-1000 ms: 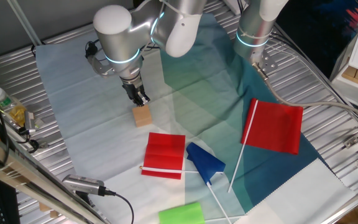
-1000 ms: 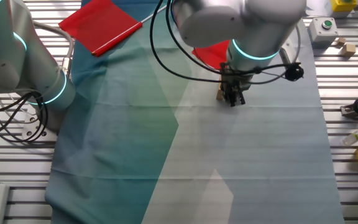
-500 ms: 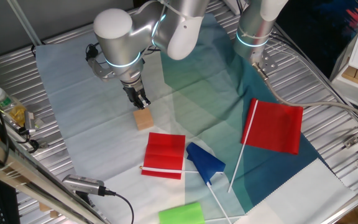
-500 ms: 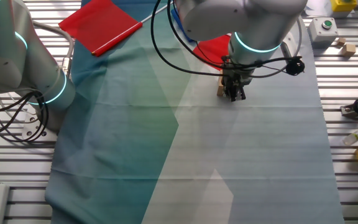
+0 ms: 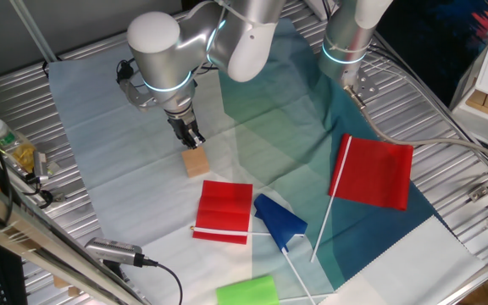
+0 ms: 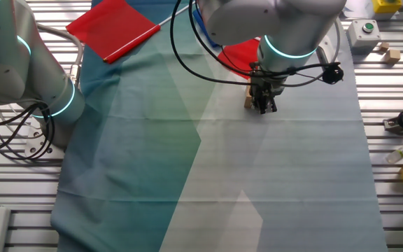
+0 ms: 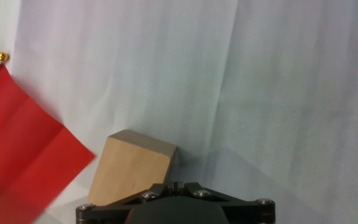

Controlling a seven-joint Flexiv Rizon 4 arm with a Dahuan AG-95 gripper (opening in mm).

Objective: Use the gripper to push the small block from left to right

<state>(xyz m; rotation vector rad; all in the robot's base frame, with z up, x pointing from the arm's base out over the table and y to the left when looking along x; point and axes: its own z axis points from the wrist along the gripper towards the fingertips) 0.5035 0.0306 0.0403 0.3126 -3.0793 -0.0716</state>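
Observation:
The small tan wooden block [image 5: 196, 161] lies on the pale cloth, just above a folded red flag [image 5: 224, 211]. My narrow black gripper [image 5: 191, 137] points down, its fingers shut together, with its tip against the block's far upper-left side. In the other fixed view the gripper [image 6: 266, 106] stands right beside the block [image 6: 248, 103], which is partly hidden behind it. In the hand view the block [image 7: 132, 167] sits just left of the closed fingertips [image 7: 175, 185], touching them.
A blue flag [image 5: 280, 222], a larger red flag [image 5: 374, 172] and a bright green piece [image 5: 247, 291] lie in front and to the right. A second upright silver arm [image 5: 351, 38] stands at the back. A bottle [image 5: 11, 146] and cables lie along the left edge.
The gripper and block have shifted slightly down and right over the last second. Nothing has moved in the last half second.

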